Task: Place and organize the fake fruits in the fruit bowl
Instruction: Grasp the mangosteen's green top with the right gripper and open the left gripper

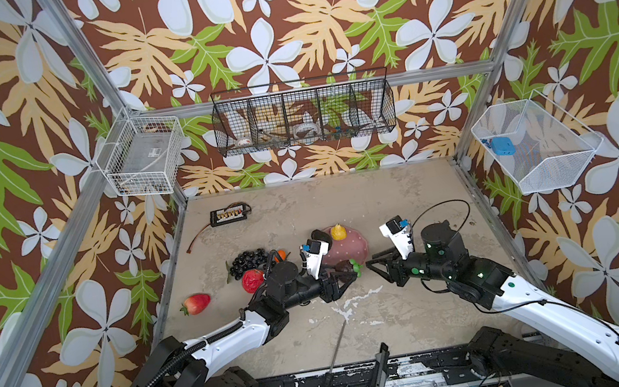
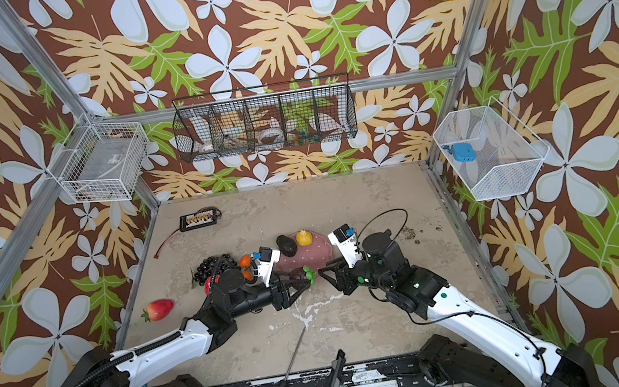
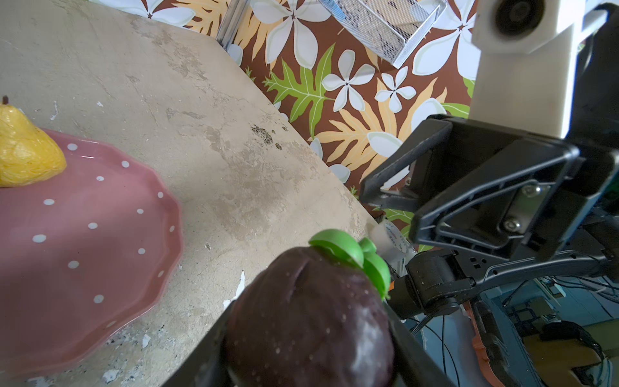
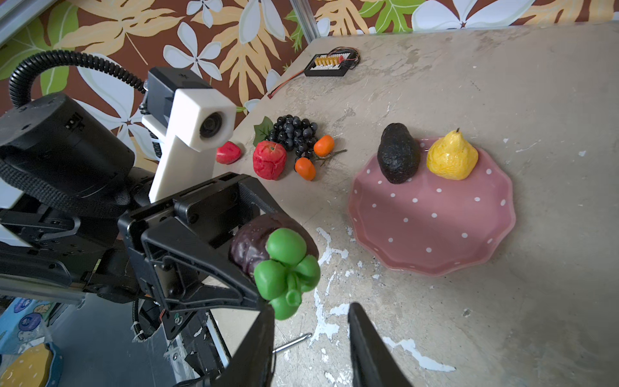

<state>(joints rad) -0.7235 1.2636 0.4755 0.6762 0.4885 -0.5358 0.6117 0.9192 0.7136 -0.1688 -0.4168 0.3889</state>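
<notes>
Gripping purple fruit (image 3: 308, 321), left tool (image 1: 350, 272) clenched, right tool (image 4: 310, 309) parted, seemingly empty, just beside the fruit

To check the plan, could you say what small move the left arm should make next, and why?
Probably hold the purple fruit in the left gripper steady for the right gripper to close on it, then let go: the right gripper is open just beside it.

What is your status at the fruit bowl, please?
Left gripper shut on purple fruit, beside fruit bowl. Right gripper open, empty, facing it. Bowl holds avocado, yellow fruit. Nothing between fruit and bowl.
</notes>
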